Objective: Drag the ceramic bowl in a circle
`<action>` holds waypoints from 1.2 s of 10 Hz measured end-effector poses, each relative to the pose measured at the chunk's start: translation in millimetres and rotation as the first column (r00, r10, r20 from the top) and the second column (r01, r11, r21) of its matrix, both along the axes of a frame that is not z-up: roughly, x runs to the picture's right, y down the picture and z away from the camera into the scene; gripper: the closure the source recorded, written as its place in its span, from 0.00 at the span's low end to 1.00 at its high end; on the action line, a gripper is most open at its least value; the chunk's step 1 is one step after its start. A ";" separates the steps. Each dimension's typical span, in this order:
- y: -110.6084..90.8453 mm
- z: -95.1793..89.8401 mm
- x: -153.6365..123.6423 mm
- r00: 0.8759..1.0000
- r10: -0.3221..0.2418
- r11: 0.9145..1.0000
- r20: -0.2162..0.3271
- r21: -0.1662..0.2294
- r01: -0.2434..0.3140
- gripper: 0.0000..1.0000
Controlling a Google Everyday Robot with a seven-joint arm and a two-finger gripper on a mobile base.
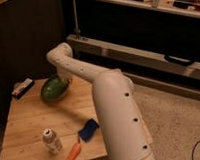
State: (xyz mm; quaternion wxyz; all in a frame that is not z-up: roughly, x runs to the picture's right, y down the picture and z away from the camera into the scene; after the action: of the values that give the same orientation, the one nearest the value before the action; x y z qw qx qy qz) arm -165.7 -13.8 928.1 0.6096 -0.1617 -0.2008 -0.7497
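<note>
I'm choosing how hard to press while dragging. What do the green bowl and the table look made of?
The ceramic bowl looks like glazed ceramic: smooth, glossy green with a light sheen, though glossy plastic cannot be excluded. The table looks like pale matt wood, with faint plank lines. The gripper sits at the bowl's right rim.

Single camera view, set high behind the arm (117, 115), aimed down and forward across the desk (31, 121) toward its far left corner and the dark shelving (145, 31) beyond. Close in: arm covering the desk's right edge, near edge cut off below. Gripper (63, 82) near the far left corner, at the ceramic bowl (52, 89).
</note>
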 end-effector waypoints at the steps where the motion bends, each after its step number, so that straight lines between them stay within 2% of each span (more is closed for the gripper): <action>1: -0.1 0.5 21.3 0.999 0.024 1.000 -0.025 -0.002 -0.025 0.86; 2: 2.1 0.5 56.4 0.996 0.060 0.998 -0.065 -0.006 -0.060 0.86; 4: 7.3 -0.7 103.2 0.987 0.109 0.994 -0.116 -0.005 -0.111 0.86; 6: 19.2 -6.2 158.4 0.972 0.157 0.987 -0.177 -0.009 -0.161 0.86; 8: 30.9 -12.3 200.5 0.957 0.189 0.980 -0.222 -0.014 -0.197 0.86; 9: 38.7 -18.2 227.9 0.949 0.205 0.976 -0.242 -0.027 -0.217 0.86; 11: 48.6 -38.8 254.3 0.962 0.173 0.980 -0.212 -0.059 -0.189 0.86; 12: 59.0 -59.1 254.6 0.975 0.139 0.985 -0.175 -0.081 -0.155 0.86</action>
State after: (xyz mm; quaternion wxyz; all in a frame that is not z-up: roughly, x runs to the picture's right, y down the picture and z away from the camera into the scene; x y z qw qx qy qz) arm 88.9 45.2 869.0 0.6700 -0.2379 -0.1950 -0.6756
